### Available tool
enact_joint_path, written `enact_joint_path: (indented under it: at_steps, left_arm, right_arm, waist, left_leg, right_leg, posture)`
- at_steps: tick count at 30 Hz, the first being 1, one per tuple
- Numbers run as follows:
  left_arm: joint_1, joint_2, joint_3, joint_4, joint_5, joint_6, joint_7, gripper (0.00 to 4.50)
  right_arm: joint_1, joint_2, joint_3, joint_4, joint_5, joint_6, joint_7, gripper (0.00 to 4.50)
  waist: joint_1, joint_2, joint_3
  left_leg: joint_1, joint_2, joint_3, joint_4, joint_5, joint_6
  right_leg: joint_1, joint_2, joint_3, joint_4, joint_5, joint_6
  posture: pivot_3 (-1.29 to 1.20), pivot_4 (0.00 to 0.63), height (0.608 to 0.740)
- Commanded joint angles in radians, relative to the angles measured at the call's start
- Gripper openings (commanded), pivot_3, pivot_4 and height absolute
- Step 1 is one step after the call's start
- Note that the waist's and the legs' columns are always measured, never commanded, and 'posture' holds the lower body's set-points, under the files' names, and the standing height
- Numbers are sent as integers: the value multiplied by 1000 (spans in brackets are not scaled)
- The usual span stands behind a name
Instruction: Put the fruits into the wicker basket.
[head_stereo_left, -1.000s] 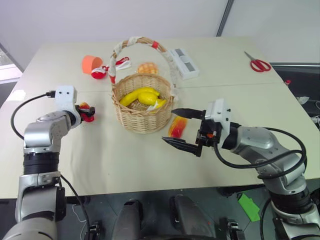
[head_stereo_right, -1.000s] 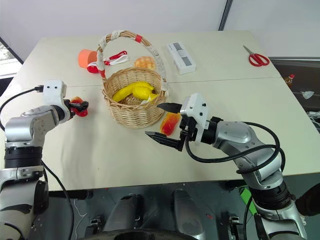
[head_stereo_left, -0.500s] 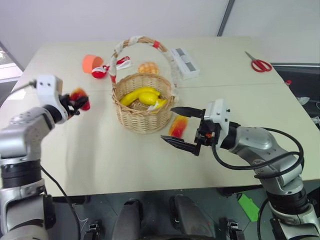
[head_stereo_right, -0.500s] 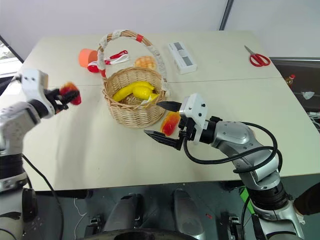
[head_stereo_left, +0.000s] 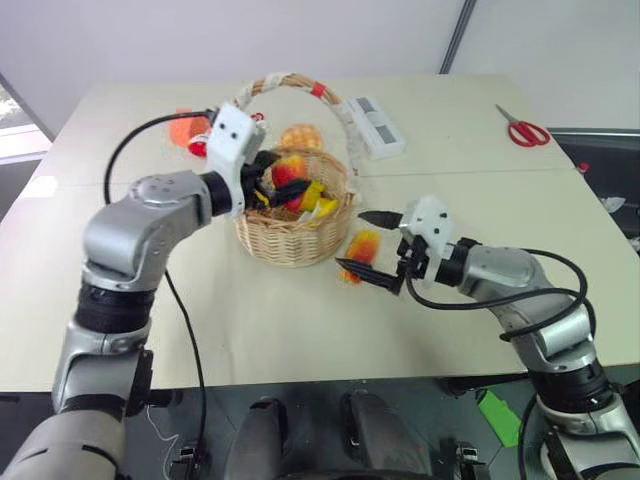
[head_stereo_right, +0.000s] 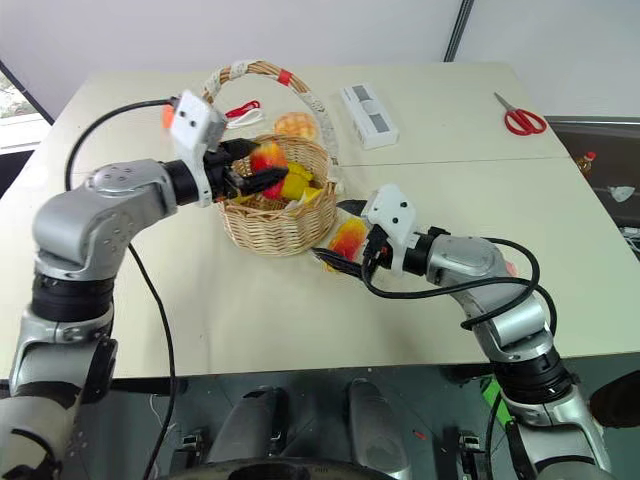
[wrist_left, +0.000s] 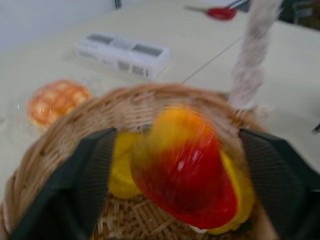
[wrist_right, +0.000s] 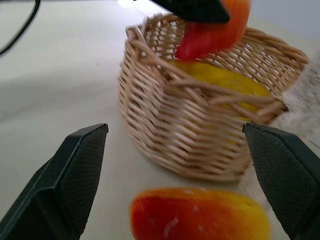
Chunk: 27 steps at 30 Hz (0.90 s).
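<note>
Near the centre of the head views, the wicker basket (head_stereo_left: 292, 215) stands on the pale counter (head_stereo_left: 250, 320), with yellow bananas (wrist_left: 122, 167) lying inside it. The left jaws (head_stereo_left: 262, 180) reach over the basket's rim from the left of the frame and stand wide, and a red-and-yellow fruit (wrist_left: 186, 172) sits between them above the bananas without either finger visibly pressing it. A second red-and-yellow fruit (head_stereo_left: 360, 245) lies on the counter just right of the basket's foot. The right jaws (head_stereo_left: 372, 245) stand wide around it, one finger above and one below in the picture, holding nothing. A criss-cross bun (head_stereo_left: 298, 136) and a white box (head_stereo_left: 374, 127) lie behind the basket; red scissors (head_stereo_left: 522, 128) rest at the upper right.
</note>
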<state>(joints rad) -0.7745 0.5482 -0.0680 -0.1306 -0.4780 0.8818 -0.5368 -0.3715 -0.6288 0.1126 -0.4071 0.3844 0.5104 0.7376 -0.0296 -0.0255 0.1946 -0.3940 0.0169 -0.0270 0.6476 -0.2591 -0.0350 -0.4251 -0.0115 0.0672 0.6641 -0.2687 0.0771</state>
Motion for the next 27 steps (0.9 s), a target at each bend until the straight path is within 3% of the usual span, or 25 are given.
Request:
enact_joint_path:
  at_steps: [1,7,15,22,27]
  left_arm:
    - [-23,1,16,-5,21,-67,-37,4472]
    - [63,37,66,-46,45,-246,-122,4472]
    - [212,108,176,-112,5,-317,-196,4472]
    - [341,151,258,-174,-102,-360,-348,4472]
    - [412,198,296,-233,-190,-321,-415,4472]
  right_arm:
    - [-4,-19,-31,-32,-22,-25,-1,4500]
    - [-1,96,-166,-67,143,293,-199,4500]
    - [-40,356,-507,-6,409,855,-508,4500]
    - [-147,631,-609,37,365,1058,-702,4500]
    - [-195,726,-640,64,311,1098,-760,4500]
  waist:
    - [-1,0,0]
    - [-8,0,0]
    - [-12,0,0]
    - [-15,1,0]
    - [-14,1,0]
  left_leg:
    - [0,0,0,0,0,0]
    - [0,1,-2,0,0,0]
    - [0,2,-2,0,0,0]
    - [0,2,-2,0,0,0]
    - [-1,2,-2,0,0,0]
  right_leg:
    - [0,0,0,0,0,0]
    - [0,-1,0,1,0,0]
    - [0,-1,1,1,0,0]
    - [0,0,0,1,0,0]
    - [0,-1,0,1,0,0]
  posture:
    - [0,150,740]
    - [0,150,740]
    - [0,150,740]
    - [0,150,740]
    - [0,150,740]
